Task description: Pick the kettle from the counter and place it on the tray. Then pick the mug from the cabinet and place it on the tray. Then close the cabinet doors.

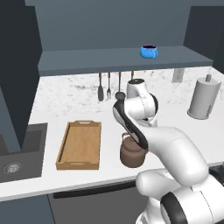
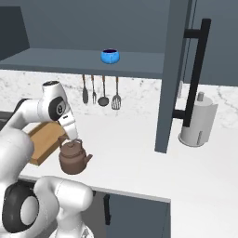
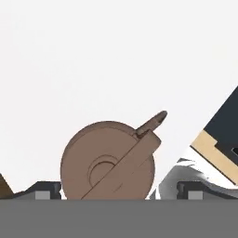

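The dark-brown kettle point(image 1: 132, 153) point(image 2: 73, 159) stands on the white counter point(image 1: 70, 98), just right of the wooden tray point(image 1: 79, 144) point(image 2: 42, 139). My gripper point(image 2: 71, 136) hangs straight above the kettle's arched handle. In the hand view the kettle point(image 3: 108, 167) shows from above, with my gripper point(image 3: 117, 191) open and one fingertip point(image 3: 44, 190) on each side of it. Nothing is held. The blue mug point(image 1: 149, 51) point(image 2: 110, 56) sits on the shelf of the open cabinet point(image 1: 113, 26). The cabinet doors point(image 1: 17, 74) point(image 2: 179, 69) stand open.
A tall grey cylinder with a knob point(image 1: 203, 98) point(image 2: 199, 123) stands at the counter's right. Utensils point(image 1: 109, 87) point(image 2: 100, 90) hang on the back wall. A dark sink point(image 1: 17, 157) lies left of the tray. The open right door juts over the counter.
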You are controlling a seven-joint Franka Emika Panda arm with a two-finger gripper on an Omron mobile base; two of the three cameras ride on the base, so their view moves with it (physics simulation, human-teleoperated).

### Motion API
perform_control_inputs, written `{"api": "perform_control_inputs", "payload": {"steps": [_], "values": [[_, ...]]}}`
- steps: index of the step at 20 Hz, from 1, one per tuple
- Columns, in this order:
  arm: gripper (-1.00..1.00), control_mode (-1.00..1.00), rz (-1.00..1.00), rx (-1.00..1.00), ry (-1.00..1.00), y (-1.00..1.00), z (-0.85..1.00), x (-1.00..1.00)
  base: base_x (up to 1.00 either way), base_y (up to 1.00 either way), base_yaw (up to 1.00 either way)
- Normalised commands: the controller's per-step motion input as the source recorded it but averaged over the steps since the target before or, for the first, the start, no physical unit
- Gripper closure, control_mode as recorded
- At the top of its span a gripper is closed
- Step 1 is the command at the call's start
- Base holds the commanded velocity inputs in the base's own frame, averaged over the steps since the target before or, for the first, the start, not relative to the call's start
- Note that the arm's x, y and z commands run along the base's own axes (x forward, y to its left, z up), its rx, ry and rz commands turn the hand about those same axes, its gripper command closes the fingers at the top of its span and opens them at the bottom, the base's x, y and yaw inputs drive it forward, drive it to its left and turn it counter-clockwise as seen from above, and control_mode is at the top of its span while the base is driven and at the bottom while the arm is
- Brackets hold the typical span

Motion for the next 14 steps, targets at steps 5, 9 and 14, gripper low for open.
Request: {"api": "perform_control_inputs", "payload": {"steps": [5,9,14], "values": [[-1.0,-1.0,-0.02,0.0,0.03,0.27,-0.33,0.28,0.0,0.0,0.0],[-1.0,-1.0,-0.07,0.0,0.0,0.1,-0.24,0.02,0.0,0.0,0.0],[-1.0,-1.0,-0.08,0.0,0.0,0.0,-0.24,0.03,0.0,0.0,0.0]]}}
